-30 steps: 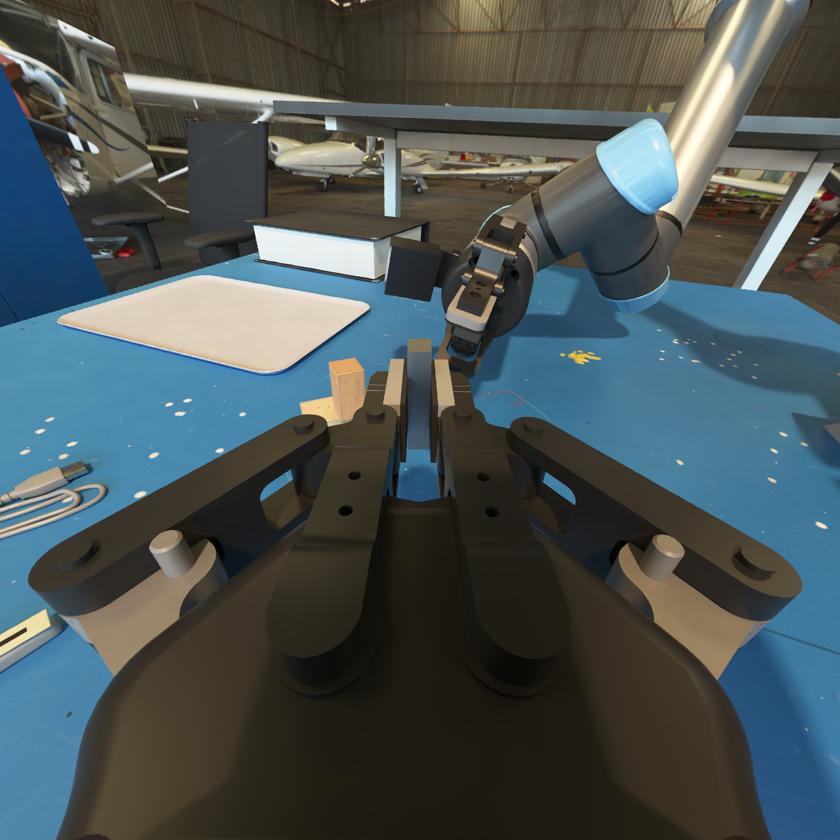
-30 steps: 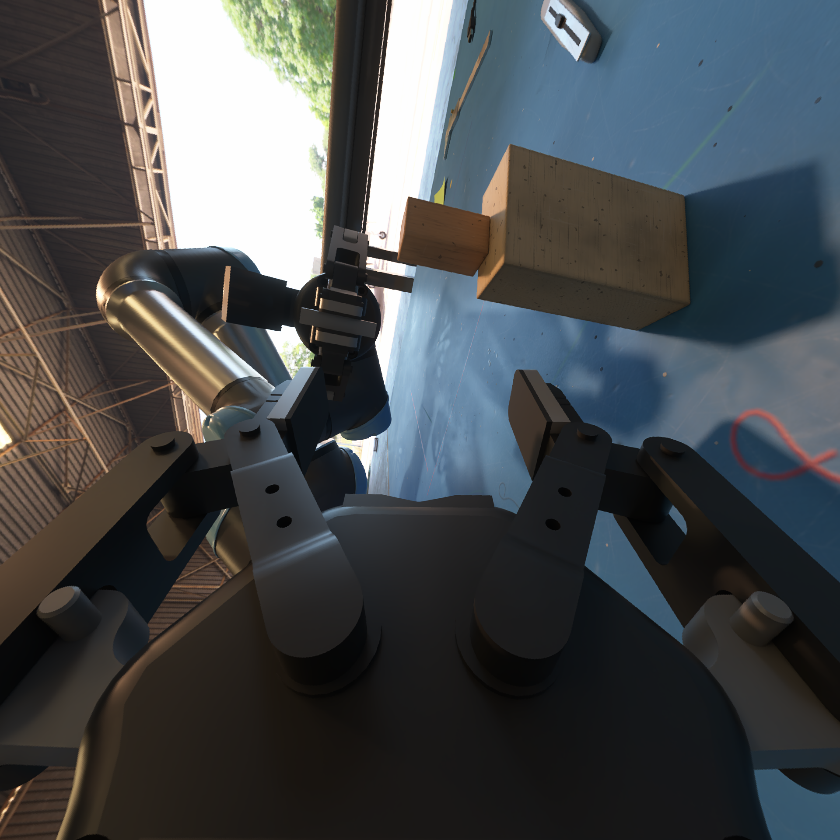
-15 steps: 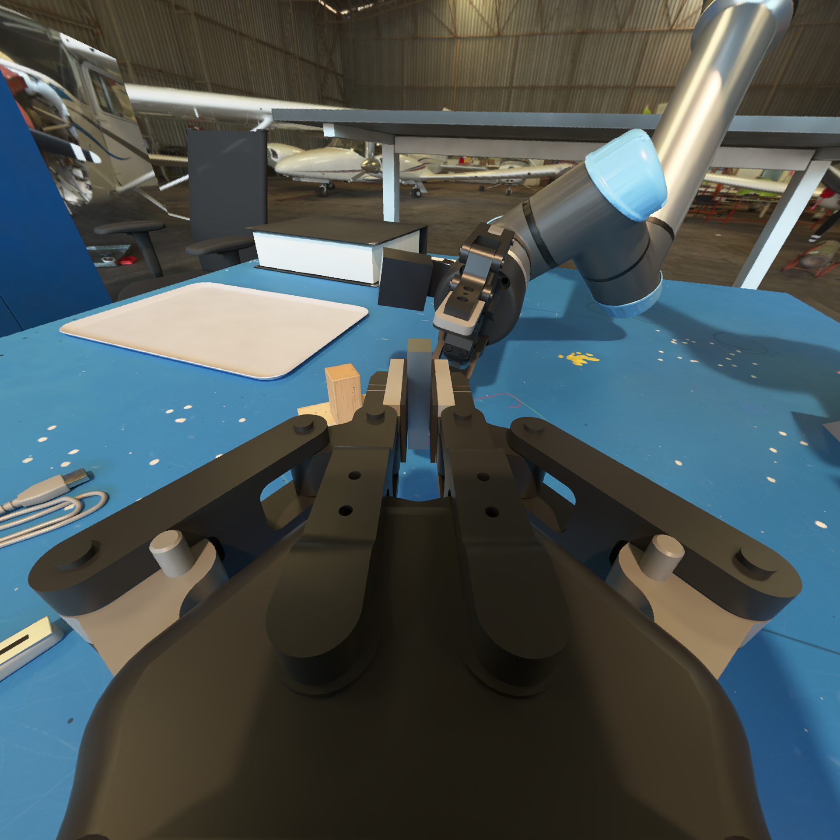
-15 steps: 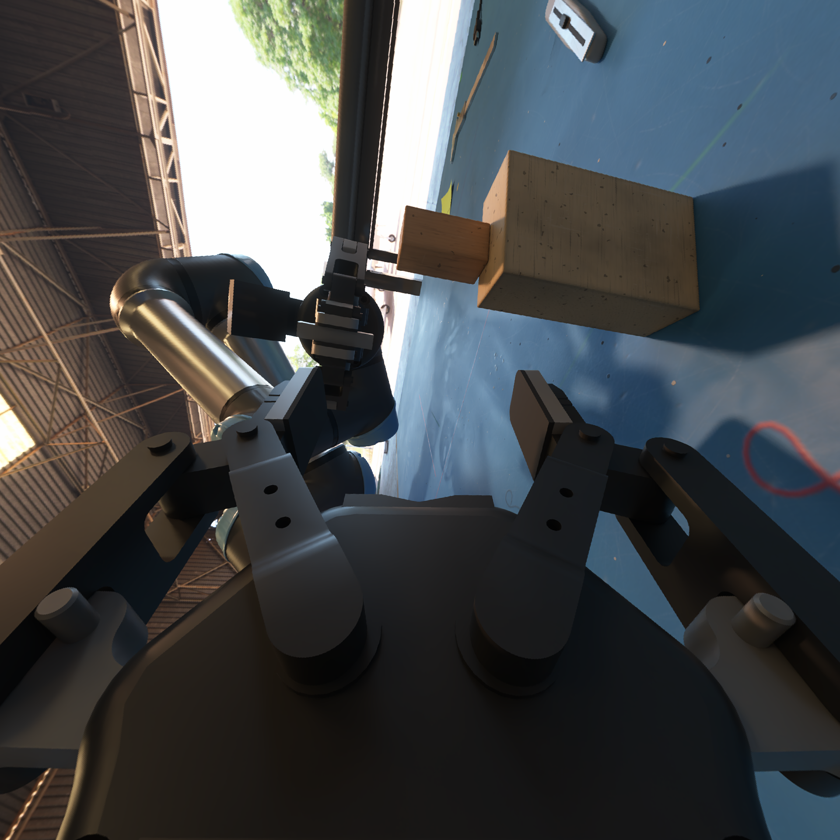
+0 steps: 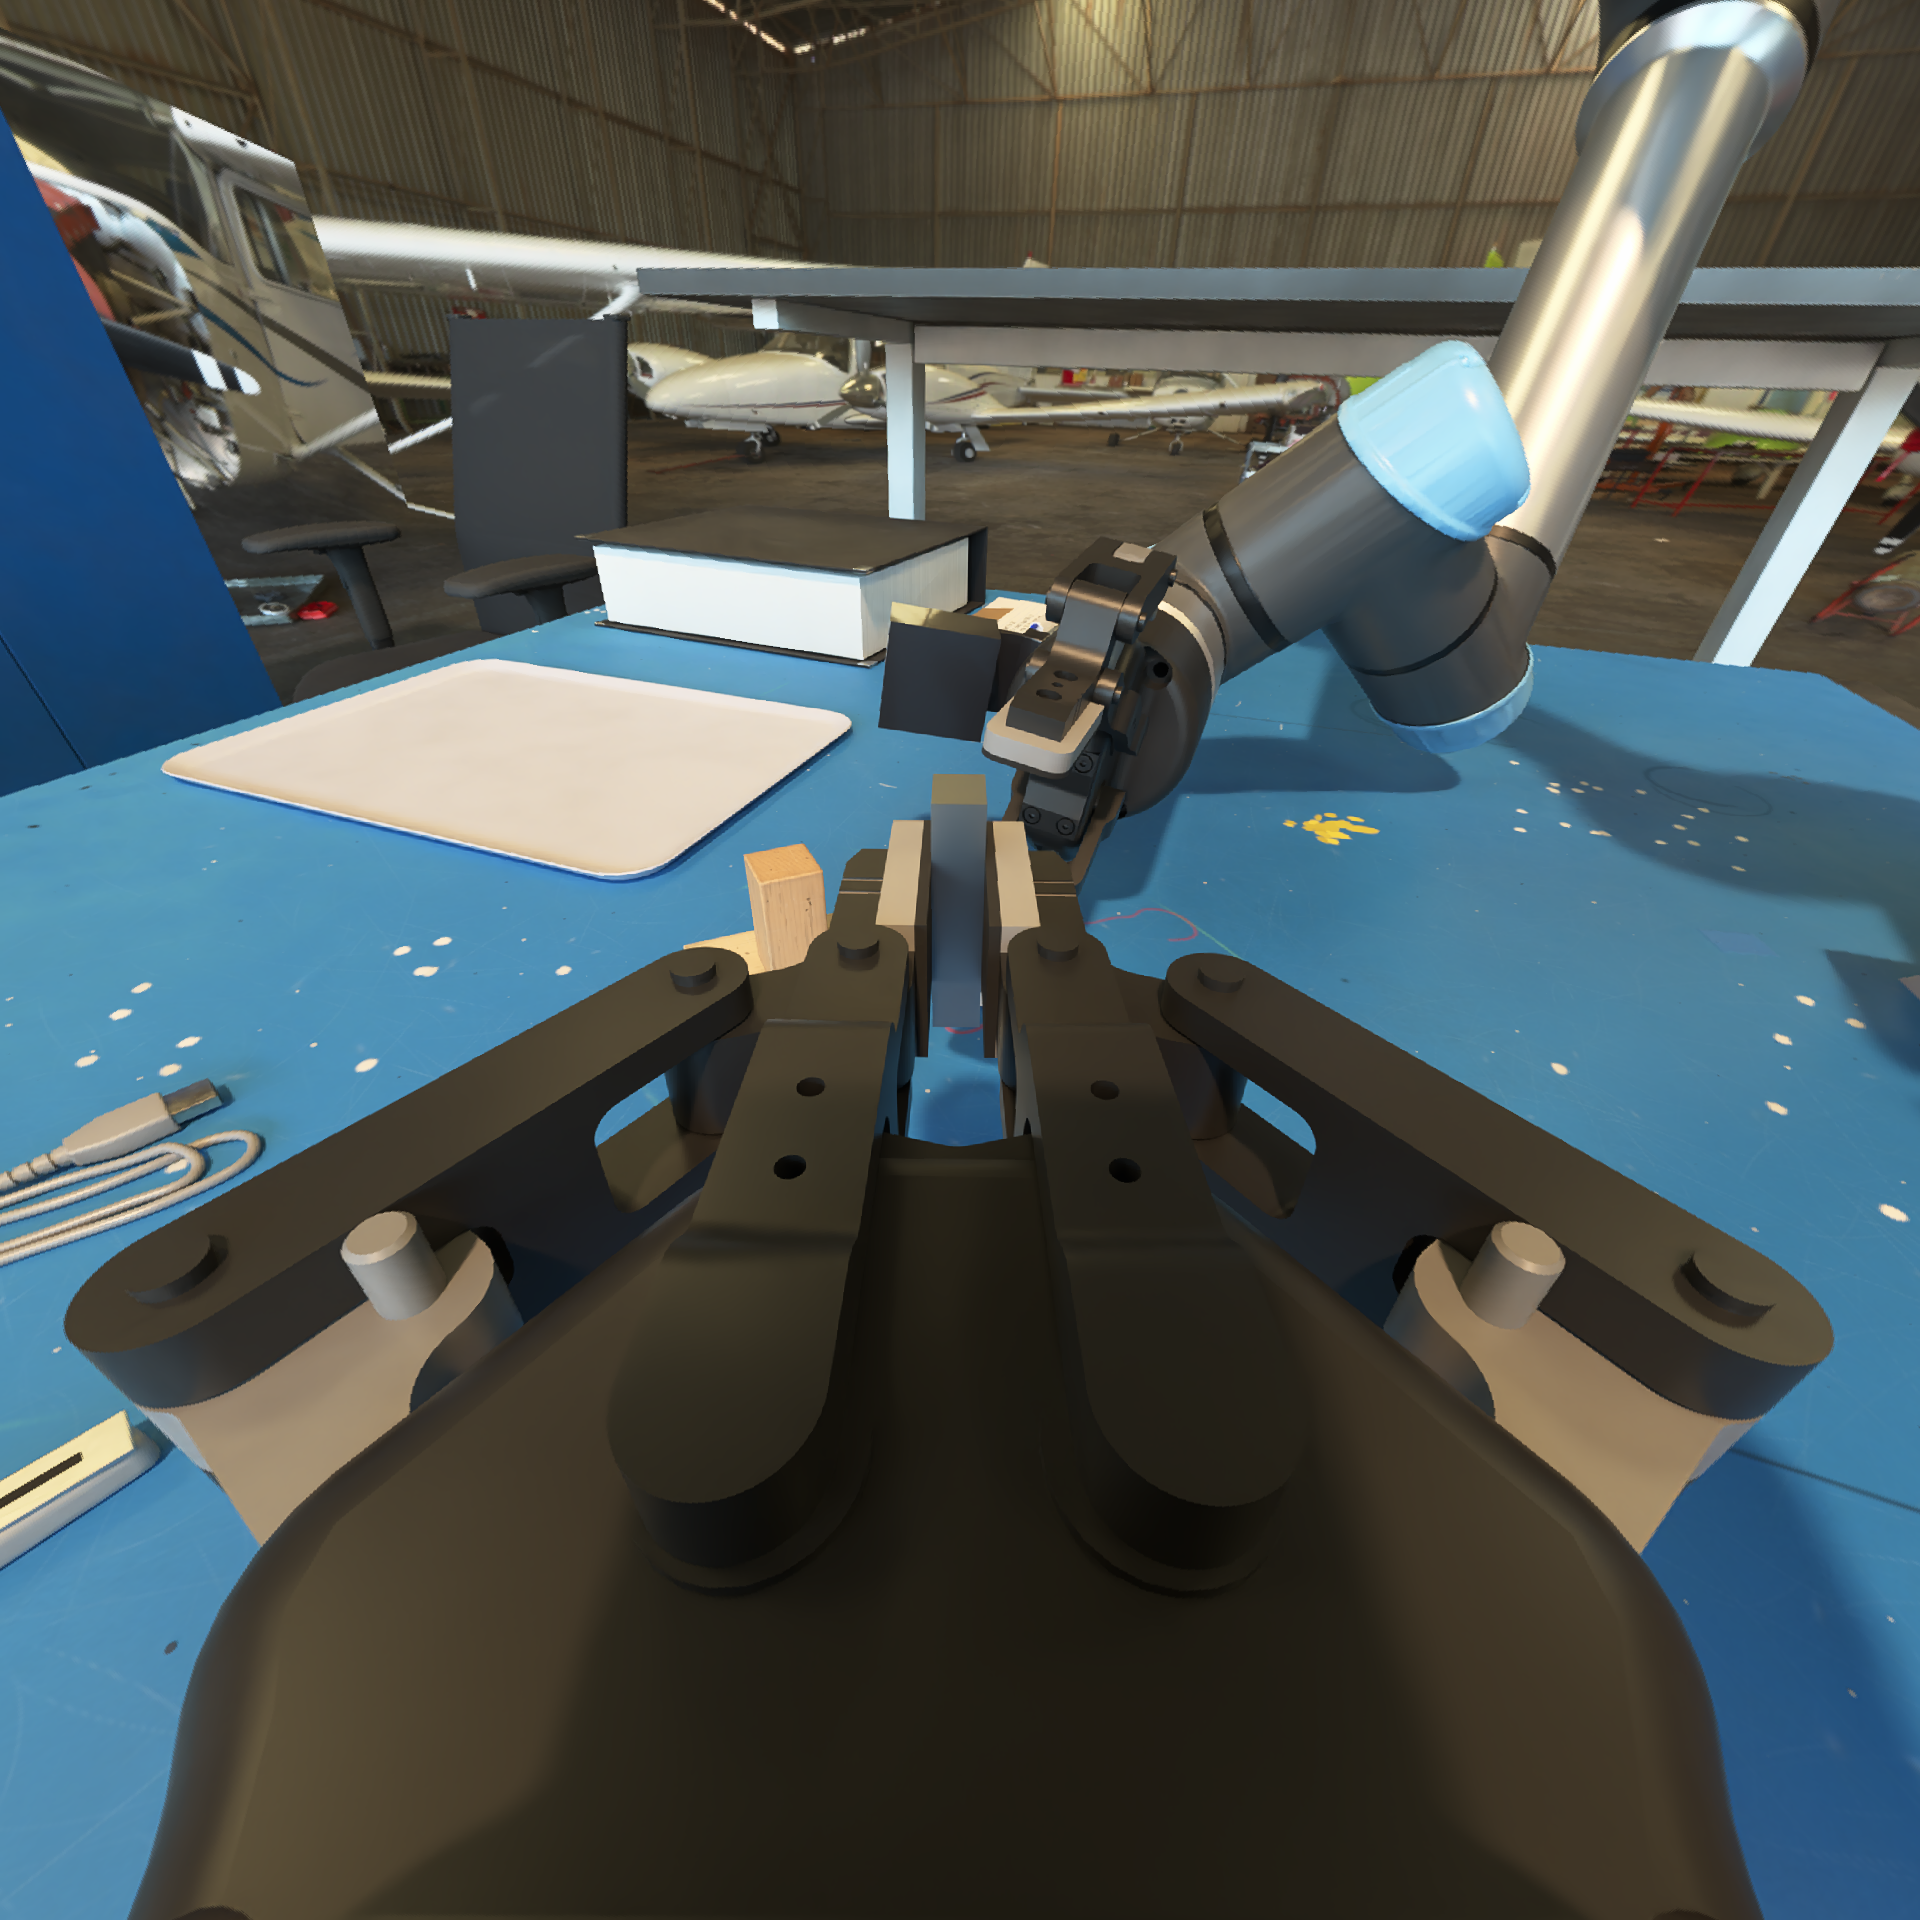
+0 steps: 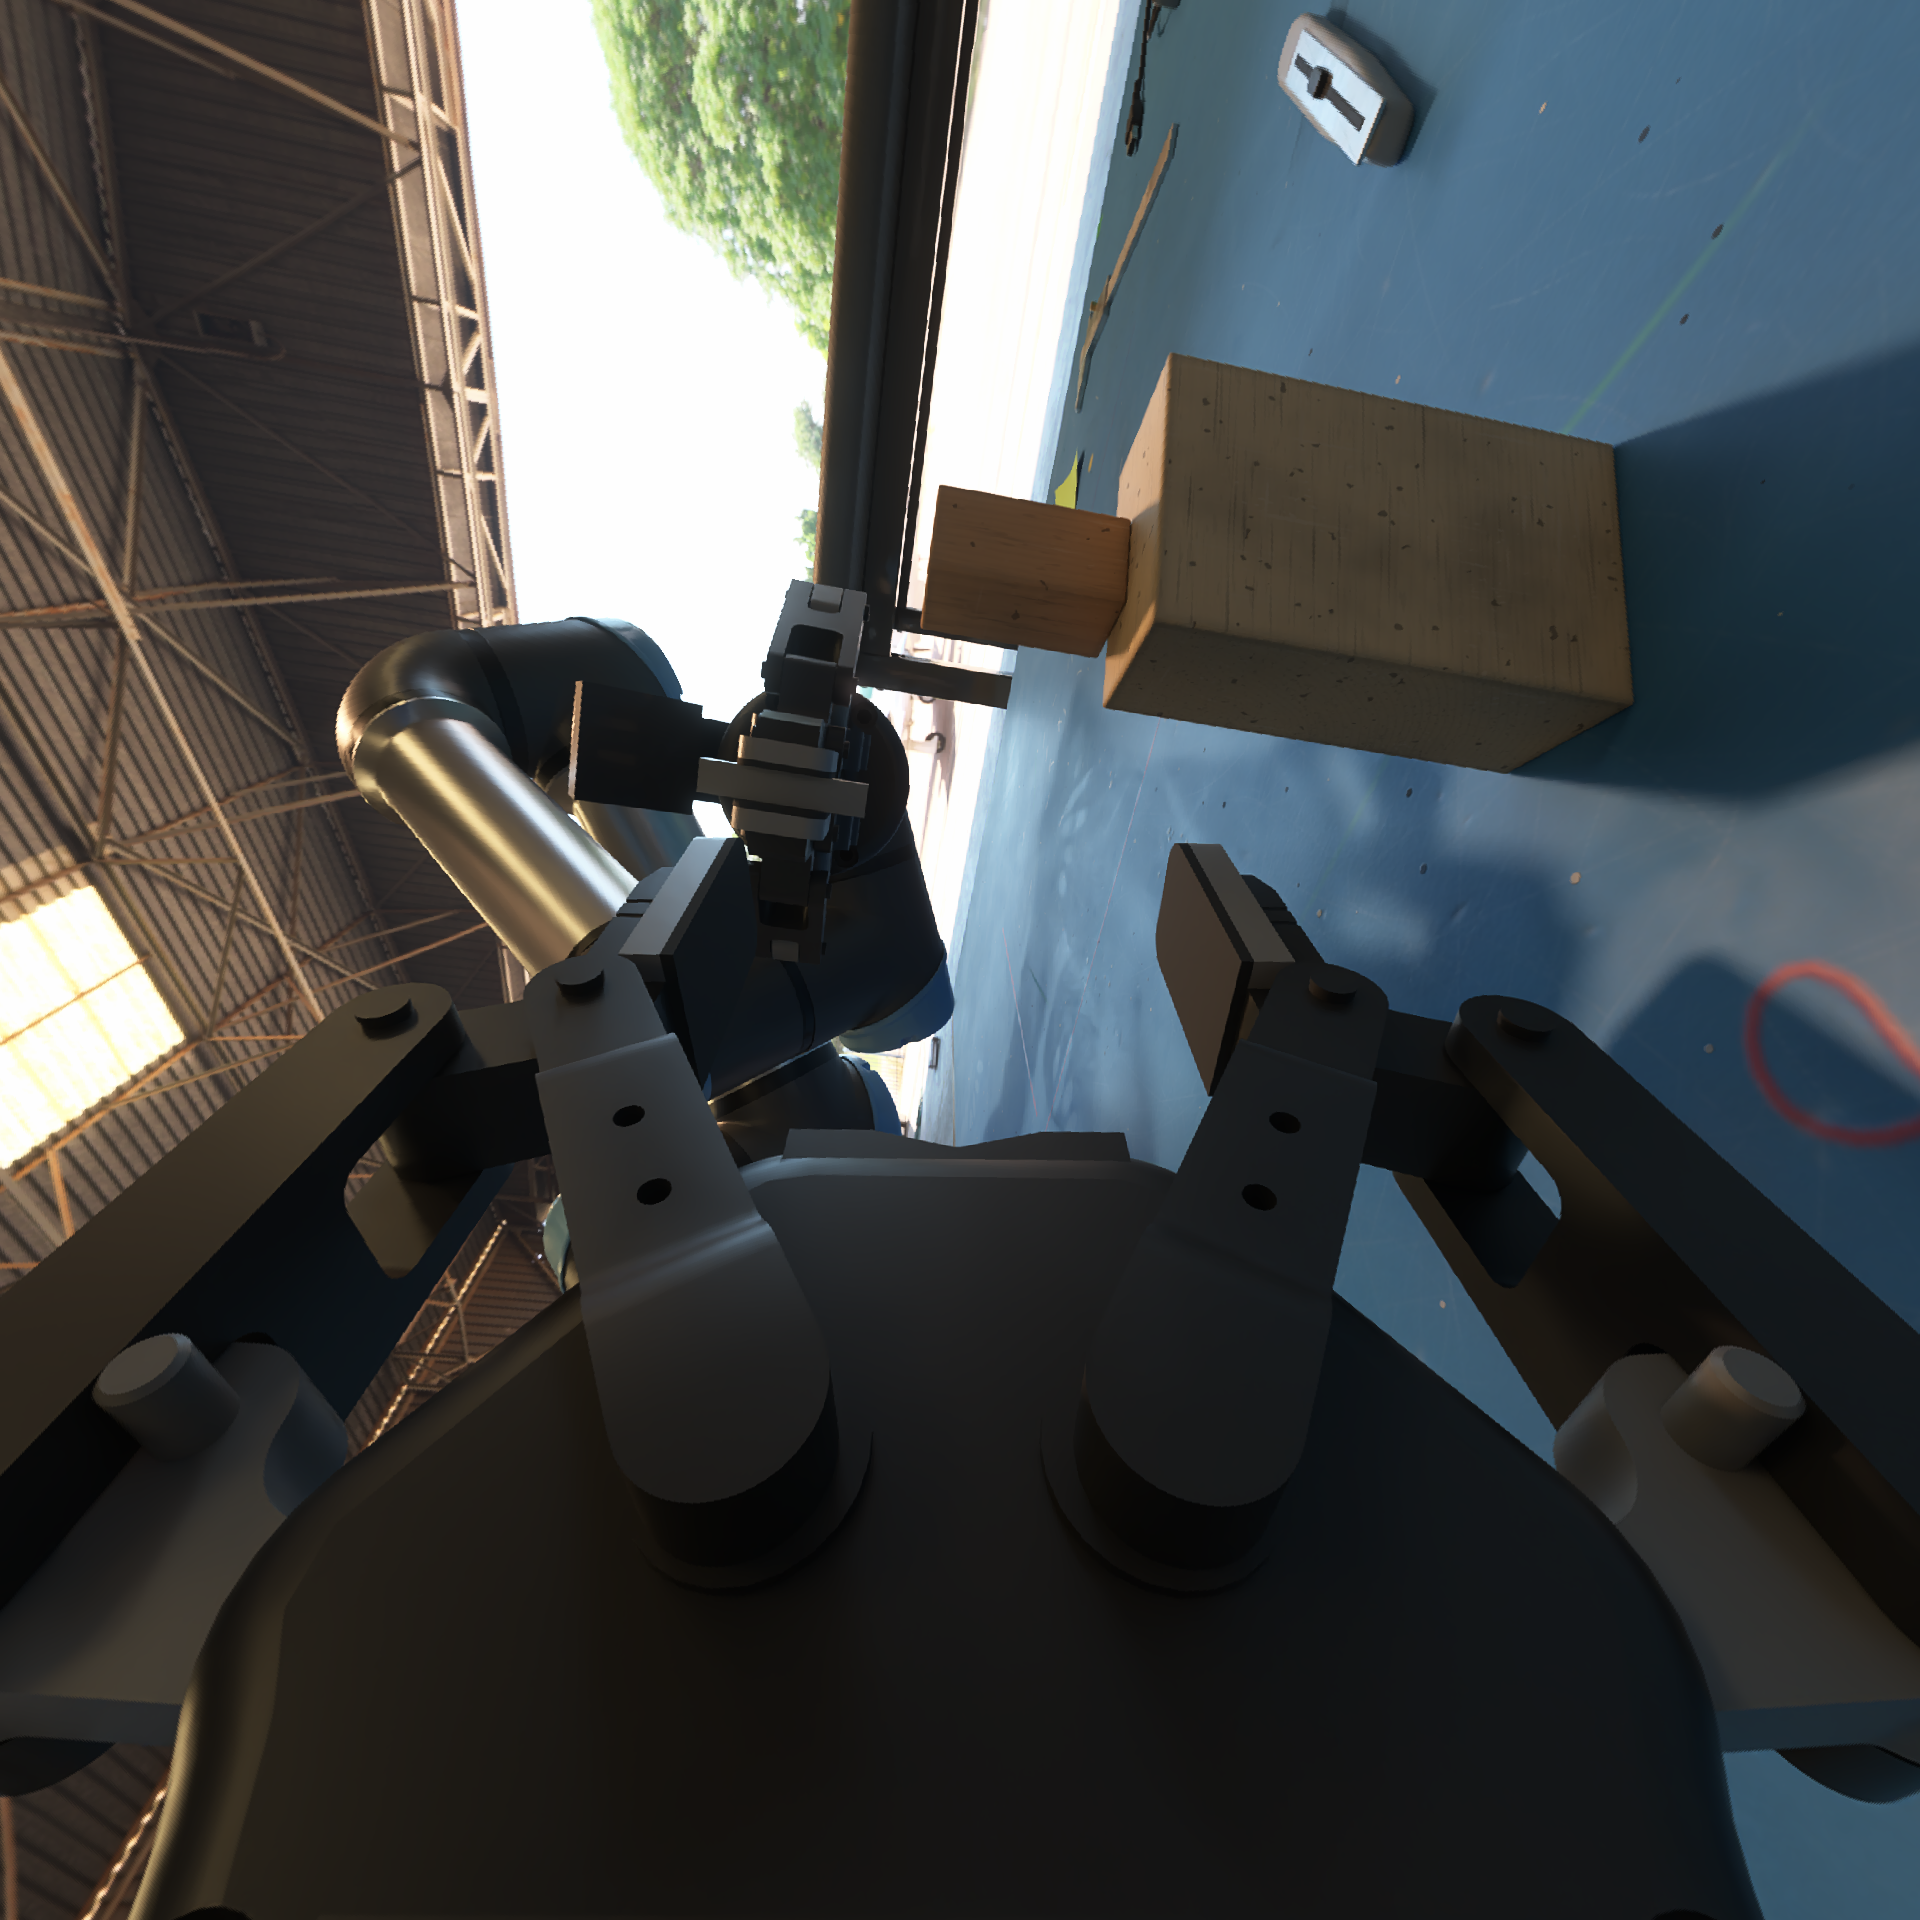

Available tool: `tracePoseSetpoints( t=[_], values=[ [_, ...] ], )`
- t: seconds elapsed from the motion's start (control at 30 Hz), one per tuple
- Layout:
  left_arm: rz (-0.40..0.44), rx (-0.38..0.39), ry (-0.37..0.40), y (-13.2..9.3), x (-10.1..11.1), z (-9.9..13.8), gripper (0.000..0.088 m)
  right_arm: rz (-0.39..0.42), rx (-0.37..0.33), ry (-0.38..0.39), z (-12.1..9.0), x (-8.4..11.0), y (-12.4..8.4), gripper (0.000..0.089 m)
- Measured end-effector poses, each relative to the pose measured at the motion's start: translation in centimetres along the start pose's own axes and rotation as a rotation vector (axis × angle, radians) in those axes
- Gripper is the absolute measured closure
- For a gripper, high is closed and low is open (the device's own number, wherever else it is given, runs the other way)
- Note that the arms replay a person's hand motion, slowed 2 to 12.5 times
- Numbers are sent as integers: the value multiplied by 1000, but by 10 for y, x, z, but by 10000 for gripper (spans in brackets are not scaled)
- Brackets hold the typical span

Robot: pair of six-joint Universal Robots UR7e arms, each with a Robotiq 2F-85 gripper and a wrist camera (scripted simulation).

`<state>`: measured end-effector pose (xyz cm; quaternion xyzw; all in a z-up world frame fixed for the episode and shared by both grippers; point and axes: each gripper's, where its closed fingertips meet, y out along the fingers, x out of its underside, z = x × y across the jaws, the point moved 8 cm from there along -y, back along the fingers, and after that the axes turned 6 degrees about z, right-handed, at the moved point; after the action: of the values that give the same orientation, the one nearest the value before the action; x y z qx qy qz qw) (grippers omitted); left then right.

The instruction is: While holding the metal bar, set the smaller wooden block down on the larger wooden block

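Note:
My left gripper (image 5: 956, 883) is shut on the grey metal bar (image 5: 956, 831), which stands upright between its pads above the blue table. Just to its left, the smaller wooden block (image 5: 784, 899) stands on the larger wooden block (image 5: 717, 948), which is mostly hidden behind my fingers. My right gripper (image 6: 945, 925) is open and empty, a short way from both blocks. Its view is rolled sideways and shows the smaller block (image 6: 1023, 582) resting against the top face of the larger block (image 6: 1371, 561). The left gripper (image 6: 821, 644) and the bar (image 6: 945, 681) show beyond. The right gripper also shows in the left wrist view (image 5: 1060, 831).
A white tray (image 5: 509, 758) and a thick book (image 5: 779, 592) lie at the back left. A USB cable (image 5: 125, 1153) and a small grey device (image 5: 62, 1475) lie at the near left. A red cable loop (image 6: 1829, 1049) and a thin stick (image 6: 1127, 249) lie on the table.
My right gripper, open, has turned and moved a little closer to the blocks. The smaller block stays on the larger one. My left gripper keeps the bar in place.

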<state>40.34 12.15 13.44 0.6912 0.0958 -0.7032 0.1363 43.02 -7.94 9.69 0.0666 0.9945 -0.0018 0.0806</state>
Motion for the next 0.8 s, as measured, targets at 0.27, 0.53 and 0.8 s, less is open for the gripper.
tracePoseSetpoints(
  t=[0.27,0.53,0.8],
  values=[
    [5,-1,2,0,-1,1,801,8,-7,-2,0,1,-1,206],
    [9,-8,4,0,-3,2,801,17,-16,5,-1,2,0,209],
    [10,-19,4,0,-4,4,801,24,-23,9,-1,3,1,205]
  ],
)
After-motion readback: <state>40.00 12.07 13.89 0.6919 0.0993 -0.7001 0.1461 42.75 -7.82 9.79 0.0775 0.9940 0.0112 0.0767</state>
